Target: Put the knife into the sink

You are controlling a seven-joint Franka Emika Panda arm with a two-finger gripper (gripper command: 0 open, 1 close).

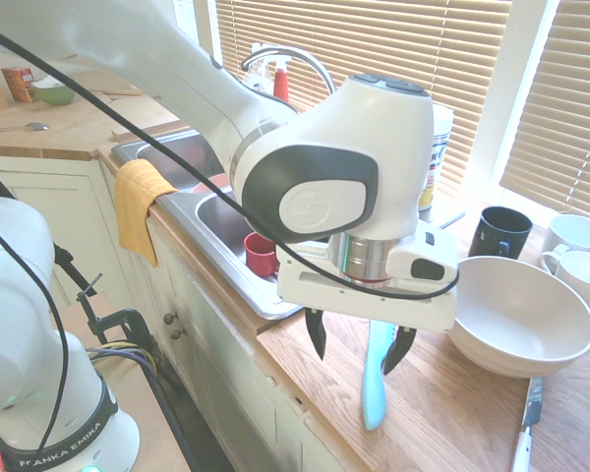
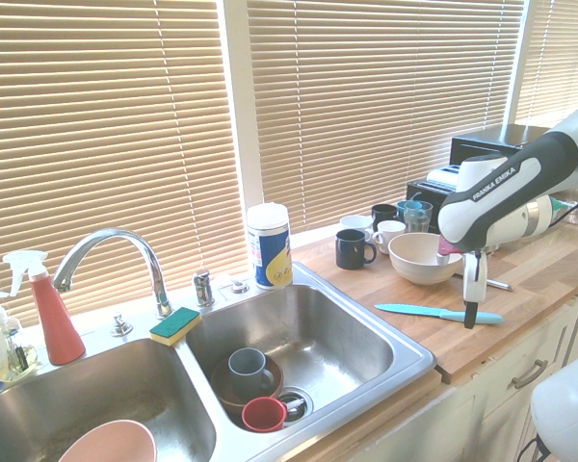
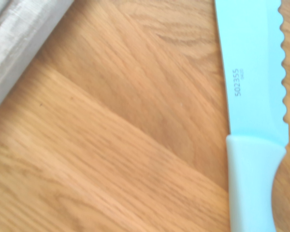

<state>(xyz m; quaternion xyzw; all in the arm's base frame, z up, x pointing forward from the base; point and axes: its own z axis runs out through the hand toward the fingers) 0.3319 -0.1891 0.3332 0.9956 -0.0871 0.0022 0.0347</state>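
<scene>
Your first exterior view looks down from above the cabinet side, past the arm (image 1: 324, 187) close in front, along the counter (image 1: 315, 393) and across to the blinds (image 1: 374, 39). Your second looks over the sink (image 2: 299, 337) from its far end, down toward the counter and the blinds, with the arm farther off at the right. Both share the sink, the bowl (image 2: 426, 258) and the knife (image 2: 438, 312). Your wrist view faces down, very close, sharing the knife and counter with both.
</scene>
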